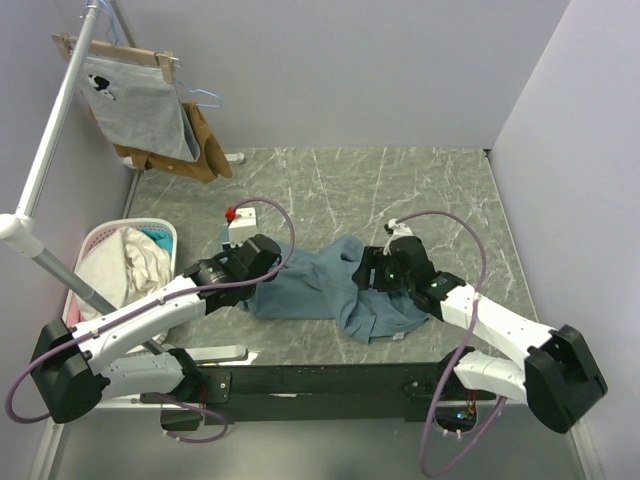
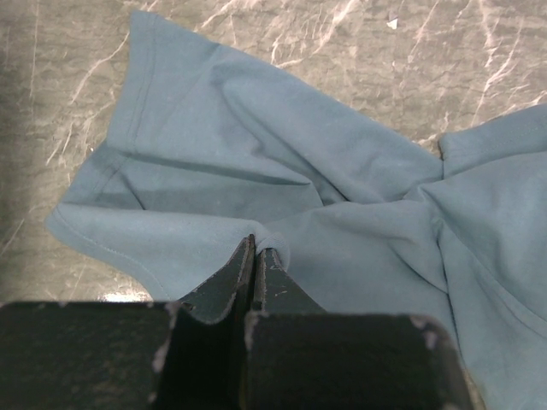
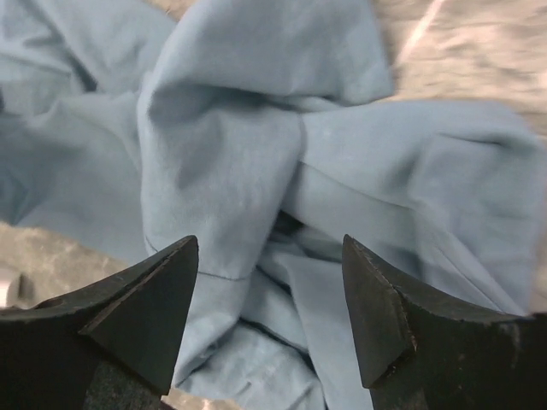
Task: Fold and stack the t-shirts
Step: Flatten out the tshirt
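Note:
A dusty teal-blue t-shirt [image 1: 310, 288] lies crumpled on the marble tabletop between the two arms. My left gripper [image 1: 268, 272] is at the shirt's left side, shut on a small fold of its cloth. In the left wrist view the fingers meet at the gripper [image 2: 255, 249], and a sleeve of the t-shirt [image 2: 256, 145] spreads out beyond them. My right gripper [image 1: 368, 272] hangs over the shirt's right side. In the right wrist view this gripper [image 3: 269, 252] stands open above bunched folds of the t-shirt [image 3: 222, 145], with nothing pinched between its fingers.
A white laundry basket [image 1: 92, 240] with pale clothes stands at the left edge. A grey printed shirt [image 1: 140, 105] and a brown garment [image 1: 205, 150] hang from a rack pole [image 1: 50, 140] at back left. A small white box with a red knob [image 1: 243, 222] is mounted on the left gripper.

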